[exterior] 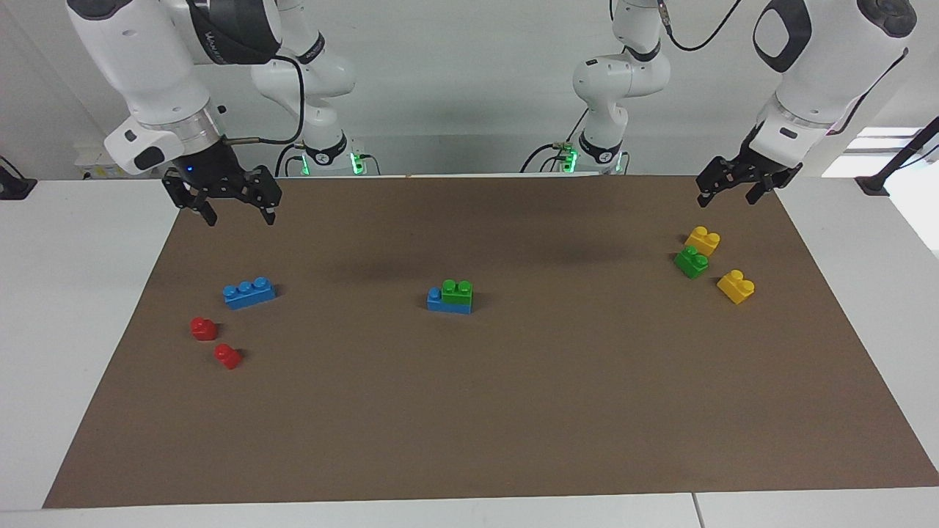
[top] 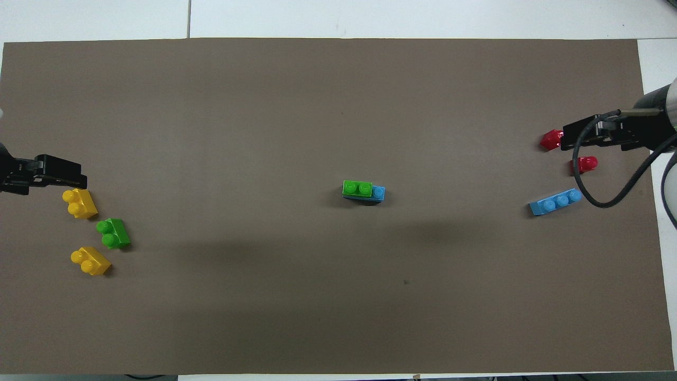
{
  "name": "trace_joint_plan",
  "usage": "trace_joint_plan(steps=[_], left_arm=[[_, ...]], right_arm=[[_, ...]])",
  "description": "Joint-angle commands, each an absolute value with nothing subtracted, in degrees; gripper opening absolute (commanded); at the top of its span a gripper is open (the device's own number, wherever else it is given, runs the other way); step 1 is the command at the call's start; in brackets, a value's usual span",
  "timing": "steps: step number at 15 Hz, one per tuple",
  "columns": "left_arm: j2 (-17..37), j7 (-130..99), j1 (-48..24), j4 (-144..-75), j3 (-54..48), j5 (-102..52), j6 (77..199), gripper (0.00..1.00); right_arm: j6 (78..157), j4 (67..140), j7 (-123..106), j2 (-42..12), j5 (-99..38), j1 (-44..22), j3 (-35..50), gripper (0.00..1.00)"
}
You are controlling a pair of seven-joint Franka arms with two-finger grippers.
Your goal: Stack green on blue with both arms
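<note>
Green brick (exterior: 458,291) sits stacked on blue brick (exterior: 448,302); left tool (exterior: 736,189) and right tool (exterior: 235,203) hang spread, holding nothing.

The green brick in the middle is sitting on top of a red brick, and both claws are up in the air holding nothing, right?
Almost. The green brick in the middle sits on a long blue brick, not a red one; the facing view shows it. The two red bricks lie alone near the right arm's end. The rest is right: the left claw and right claw hang open, holding nothing.
</note>
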State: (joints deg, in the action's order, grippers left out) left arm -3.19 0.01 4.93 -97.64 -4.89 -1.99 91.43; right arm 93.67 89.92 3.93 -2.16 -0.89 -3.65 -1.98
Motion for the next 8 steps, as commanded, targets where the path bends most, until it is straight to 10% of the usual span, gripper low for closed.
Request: trace_joint_plan(steps=[1,8], left_arm=[[-3.4,0.9,4.8,-97.2,-4.7,-2.4,90.9,1.00],[-3.4,0.9,4.8,-97.2,-4.8,-2.5,91.0,1.00]], right_arm=[[92.1,88.2,3.1,-2.5,-0.1,-3.3,-2.5,1.00],[88.1,83.9,3.1,-3.5,-0.4,-1.3,-2.5,1.00]])
